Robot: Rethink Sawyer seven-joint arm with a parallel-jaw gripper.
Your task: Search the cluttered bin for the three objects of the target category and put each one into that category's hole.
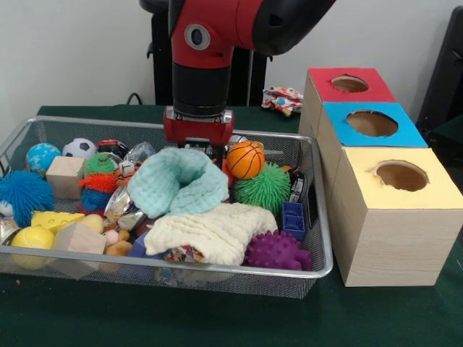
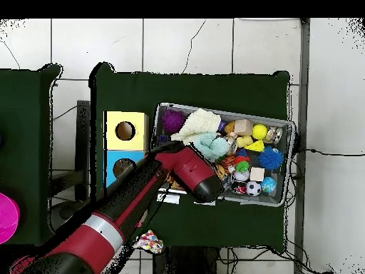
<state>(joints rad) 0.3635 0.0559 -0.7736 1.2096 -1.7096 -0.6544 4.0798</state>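
In the front view, the arm (image 1: 210,43) is seen lowered from above into the far middle of the bin (image 1: 318,267), its red wrist just behind a teal cloth (image 1: 177,181). The gripper (image 1: 199,144) is hidden behind that cloth, so whether its fingers are spread or closed cannot be told. This pose is judged to belong to a search of the clutter. Two cloths are counted, the teal one and a cream one (image 1: 213,231); they are heaped over the toys, which would explain why little beneath them is seen. No clear bottle can be made out for certain; a shiny crumpled item (image 1: 123,206) left of the teal cloth may be a can or a bottle. Three boxes are lined up just right of the bin, each with one round hole: red farthest, blue (image 1: 401,134) in the middle, yellow nearest. The blue hole (image 1: 372,123) is seen empty and well apart from the arm.

In the overhead view, the arm is laid diagonally across the blue box (image 2: 114,168) and the bin's near edge (image 2: 214,203), covering part of both. Only two box tops are shown, yellow and blue. No bottle can be picked out here.
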